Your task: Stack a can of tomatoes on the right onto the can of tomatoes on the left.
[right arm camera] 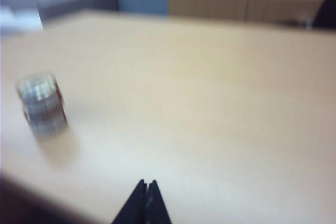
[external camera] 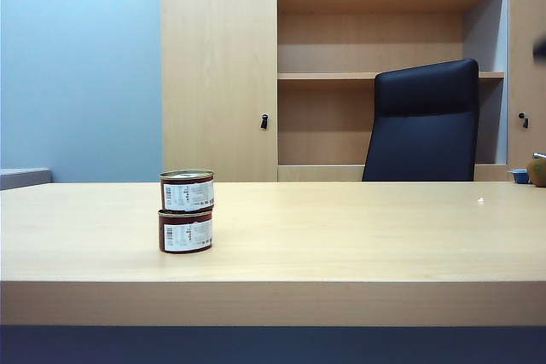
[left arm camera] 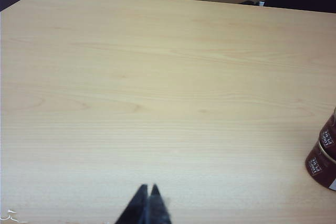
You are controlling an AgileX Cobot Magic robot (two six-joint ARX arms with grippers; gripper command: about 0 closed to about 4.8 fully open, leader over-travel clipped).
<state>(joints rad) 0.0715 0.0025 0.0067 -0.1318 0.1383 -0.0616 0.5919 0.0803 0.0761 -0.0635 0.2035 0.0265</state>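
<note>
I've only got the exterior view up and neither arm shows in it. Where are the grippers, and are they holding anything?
Observer: The left gripper shows in its wrist view, jaws shut on nothing, above bare table.
Operator: And the right one?
Observer: The right gripper is also shut and empty, above the table with clear wood between it and the cans.
Operator: From my side the top can looks a bit offset on the bottom one. Does either wrist view settle that?
Observer: Not really. The right wrist view shows the top can standing on the bottom can, but it is blurred. The left wrist view catches only the stack's edge at the frame border.
</note>
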